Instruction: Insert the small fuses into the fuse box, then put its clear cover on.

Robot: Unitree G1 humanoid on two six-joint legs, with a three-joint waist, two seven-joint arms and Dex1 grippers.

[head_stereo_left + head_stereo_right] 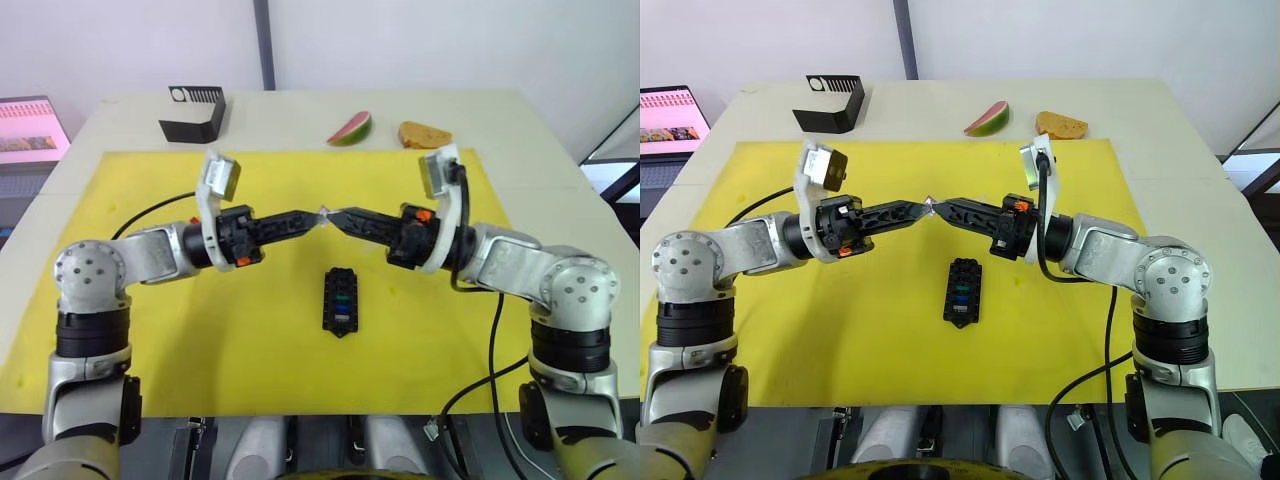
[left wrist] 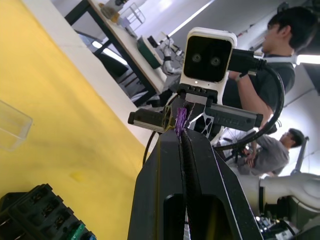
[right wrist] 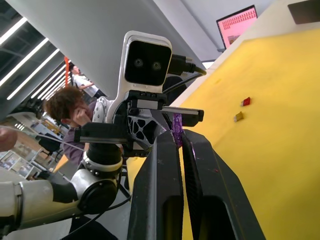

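My left gripper [image 1: 316, 217] and right gripper [image 1: 334, 216] meet tip to tip in the air over the yellow mat [image 1: 150, 340], each pinching the same violet fuse [image 2: 180, 119], which also juts from the right fingers as a violet fuse [image 3: 177, 128]. Below them the black fuse box [image 1: 340, 301] lies on the mat with a blue and a green fuse seated in its slots. The clear cover [image 2: 12, 125] rests on the mat beyond the box. A red fuse [image 3: 245, 101] and an amber fuse [image 3: 239, 117] lie loose on the mat.
A black angular holder [image 1: 193, 112] stands at the table's far left, off the mat. A watermelon-slice toy [image 1: 351, 128] and a bread-like piece [image 1: 424, 134] lie at the far middle. A laptop [image 1: 30, 130] sits left of the table. People are visible in the background.
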